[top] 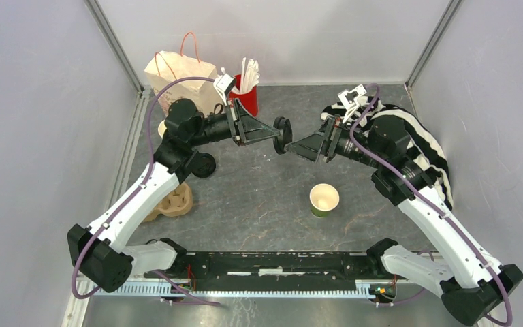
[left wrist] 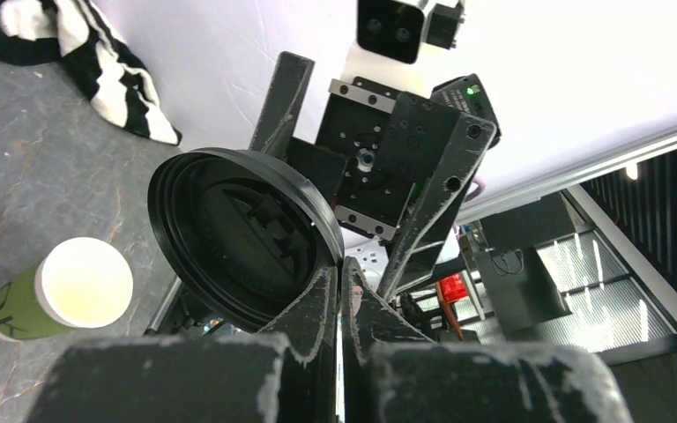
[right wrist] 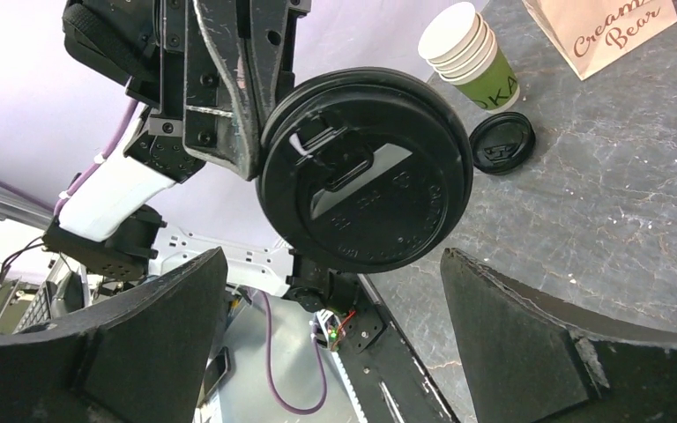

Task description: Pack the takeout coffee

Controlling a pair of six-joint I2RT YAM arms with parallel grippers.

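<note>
Left arm stretched rightward at upper centre; left gripper (top: 273, 134) pinches black lid (top: 284, 134) by its rim, lid on edge in air. Right gripper (top: 298, 146) faces it, fingers spread, just beside the lid. Lidless green cup (top: 324, 200) upright on table (top: 259, 197), lower right of centre.

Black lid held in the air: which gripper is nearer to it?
Left. The left gripper is shut on the rim of the lid; the right gripper faces it, open, not gripping it.

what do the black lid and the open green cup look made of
The lid looks like thin moulded black plastic, semi-glossy: light glints on its embossed ridges. The cup looks like matte paper, with a rolled rim.
</note>
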